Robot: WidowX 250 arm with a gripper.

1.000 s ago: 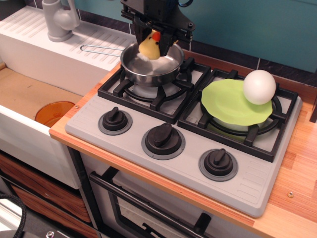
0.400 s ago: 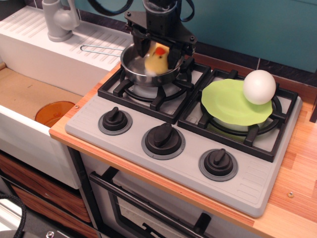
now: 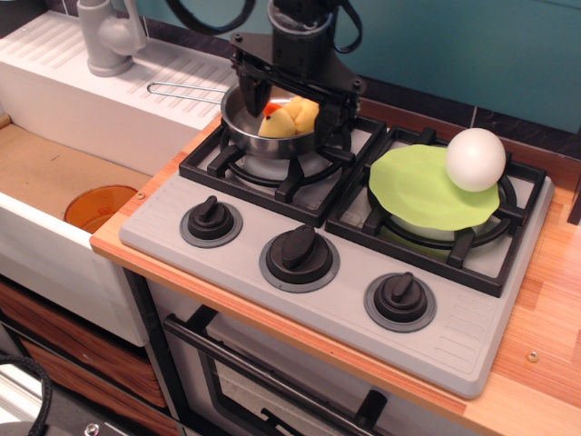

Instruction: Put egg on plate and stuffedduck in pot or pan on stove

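Observation:
The yellow stuffedduck (image 3: 292, 119) lies tipped over inside the steel pan (image 3: 238, 129), which sits on the left rear burner of the grey stove (image 3: 454, 336). My gripper (image 3: 292, 105) hangs right over the pan. Its black fingers (image 3: 252, 94) are spread wide on either side of the duck and do not grip it. The white egg (image 3: 475, 159) rests on the back right rim of the lime-green plate (image 3: 413, 189), which lies on the right burner grate.
The pan's wire handle (image 3: 182, 89) points left over the white drainboard. A grey faucet (image 3: 107, 36) stands at the back left. An orange bowl (image 3: 100, 207) sits in the sink at the left. Three black knobs (image 3: 298, 250) line the stove's front. A wooden counter (image 3: 549, 318) runs along the right.
The gripper came down over the pan and opened its fingers. The duck left the fingers, dropped into the pan and tipped over. Egg and plate have not moved.

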